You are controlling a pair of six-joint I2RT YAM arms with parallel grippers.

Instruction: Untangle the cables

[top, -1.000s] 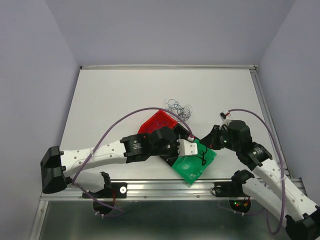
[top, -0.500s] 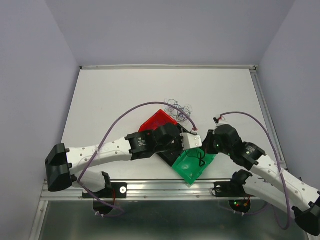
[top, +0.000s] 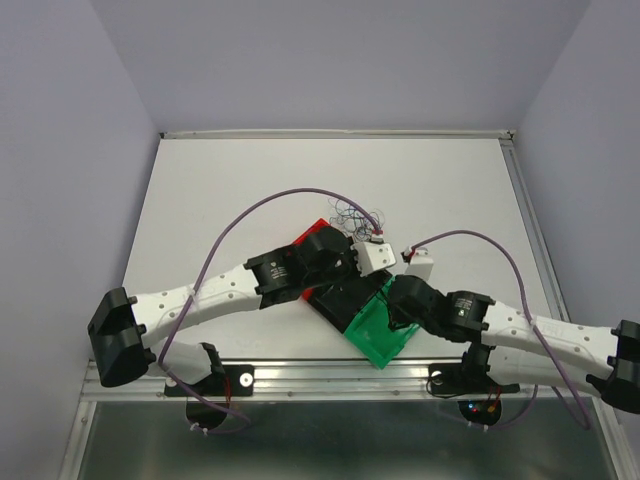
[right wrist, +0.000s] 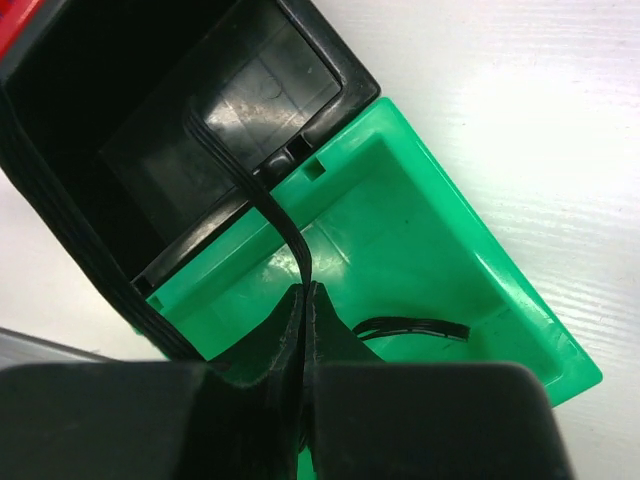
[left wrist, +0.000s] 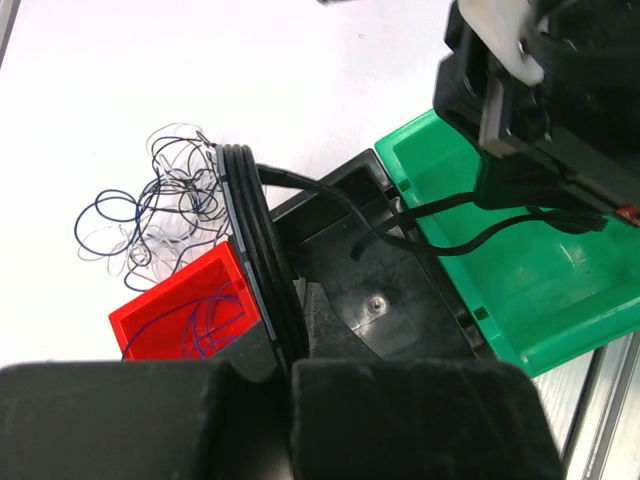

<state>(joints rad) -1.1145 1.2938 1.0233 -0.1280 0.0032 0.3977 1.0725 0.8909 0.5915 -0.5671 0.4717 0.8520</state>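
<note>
several limp, featherlight-looking cables (left wrist: 160,200) lie tangled on the table (left wrist: 330,90) near the middle, best pinched at an outer loop; left gripper (left wrist: 290,372) and right gripper (right wrist: 305,300) both clamp a black cable (left wrist: 262,250).

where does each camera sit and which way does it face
Top external: above and behind the bases, looking down on the table; left arm and right arm show, meeting mid-table.
Left wrist: on the left arm, looking past the left gripper, shut on a black flat cable, at the wire tangle, red bin and green bin.
Right wrist: on the right arm, looking past the right gripper, shut on the same cable, into the green bin.
Shared: both wrist views show the cable, black bin and green bin.
</note>
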